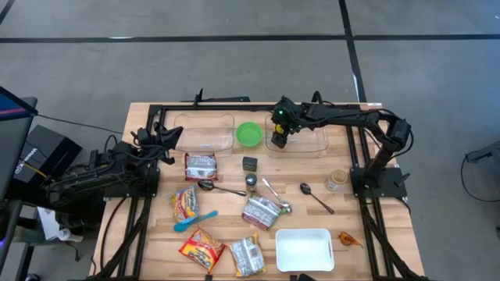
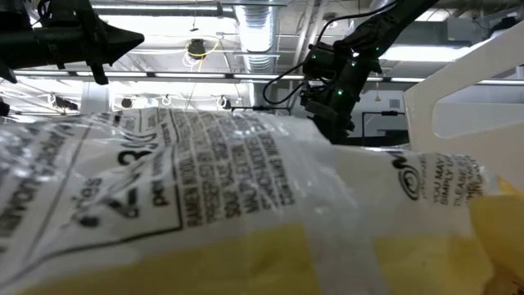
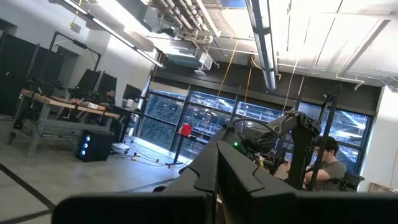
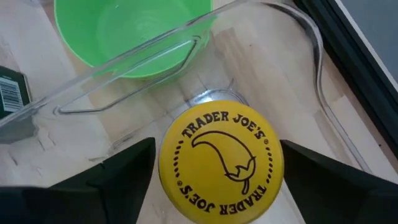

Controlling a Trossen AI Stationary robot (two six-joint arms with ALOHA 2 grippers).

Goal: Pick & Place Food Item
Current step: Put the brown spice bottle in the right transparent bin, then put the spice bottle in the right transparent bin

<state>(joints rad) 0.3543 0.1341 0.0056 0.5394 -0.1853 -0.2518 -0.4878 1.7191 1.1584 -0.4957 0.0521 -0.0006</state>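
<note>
In the high view, the right gripper reaches over the clear plastic bin at the table's far side, just beside the green bowl, while the left gripper waits near the table's left edge by a second clear bin; the right arm is plainly the nearer 1 to the task's item. The low view is mostly blocked by a crinkled clear food packet, with the right arm's wrist above and behind it. The left wrist view shows only its own fingers pressed together, pointing across the room, where a person sits at a desk. In the right wrist view, the jar stands upright inside the bin, directly beneath the gripper, its round, smooth yellow lid with a printed chili pepper facing up. The 2 dark fingers stand wide on either side of the lid, seemingly clear of it. Any next move likely runs straight along the jar's vertical axis.
</note>
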